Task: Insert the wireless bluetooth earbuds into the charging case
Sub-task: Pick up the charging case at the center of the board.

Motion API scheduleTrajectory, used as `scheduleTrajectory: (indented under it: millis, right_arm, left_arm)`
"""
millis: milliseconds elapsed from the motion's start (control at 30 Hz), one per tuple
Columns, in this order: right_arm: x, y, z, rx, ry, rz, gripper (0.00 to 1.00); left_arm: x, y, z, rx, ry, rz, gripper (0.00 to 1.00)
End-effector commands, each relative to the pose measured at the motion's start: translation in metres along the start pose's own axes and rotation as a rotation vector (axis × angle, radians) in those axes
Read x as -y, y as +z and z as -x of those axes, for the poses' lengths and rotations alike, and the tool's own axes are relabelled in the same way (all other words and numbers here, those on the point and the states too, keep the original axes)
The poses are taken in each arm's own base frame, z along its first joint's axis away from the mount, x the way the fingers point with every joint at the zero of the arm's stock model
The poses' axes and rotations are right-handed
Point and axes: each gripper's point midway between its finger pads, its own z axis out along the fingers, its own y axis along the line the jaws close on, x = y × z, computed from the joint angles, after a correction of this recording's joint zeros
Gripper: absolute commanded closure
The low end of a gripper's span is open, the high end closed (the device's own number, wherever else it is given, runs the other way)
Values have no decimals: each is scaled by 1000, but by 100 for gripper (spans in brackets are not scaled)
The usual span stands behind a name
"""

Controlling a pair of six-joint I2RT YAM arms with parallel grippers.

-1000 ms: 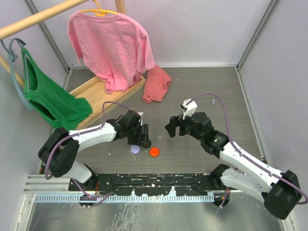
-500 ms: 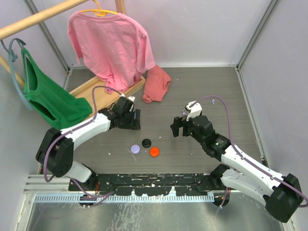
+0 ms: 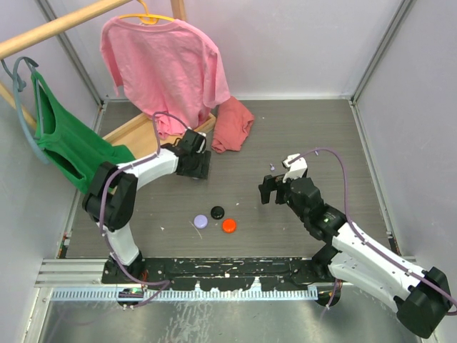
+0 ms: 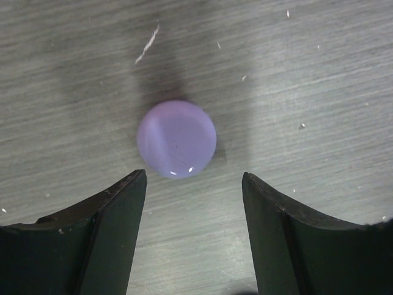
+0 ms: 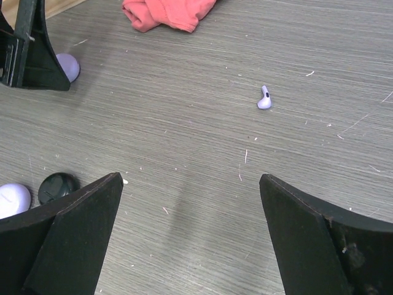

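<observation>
Finding one tiny lavender earbud lying alone on the grey table, ahead of the right gripper, and seeing those jaws standing wide apart, gripping nothing. Noting the left gripper hovering partly spread and empty, with a round lavender puck sitting just beyond its fingertips, near the wooden base. Seeing a second lavender puck, a black puck and an orange-red puck sitting clustered between the arms.

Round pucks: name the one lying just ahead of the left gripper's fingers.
The lone lavender puck; the second lavender puck, black puck and orange-red puck sit clustered together elsewhere.
</observation>
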Motion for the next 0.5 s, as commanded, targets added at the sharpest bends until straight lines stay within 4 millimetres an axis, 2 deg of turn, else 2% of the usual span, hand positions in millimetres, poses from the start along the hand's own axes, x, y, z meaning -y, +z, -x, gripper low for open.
scheduleTrajectory:
  millis: [0, 233, 467]
  right_arm:
    - [-3, 1, 21, 82, 37, 2, 0]
    - [-4, 3, 18, 70, 32, 5, 0]
    - [-4, 3, 18, 68, 29, 5, 0]
  left_arm:
    - [-6, 0, 27, 48, 29, 20, 35]
    - [-15, 16, 34, 16, 26, 53, 35]
    - [-5, 26, 28, -33, 39, 1, 39]
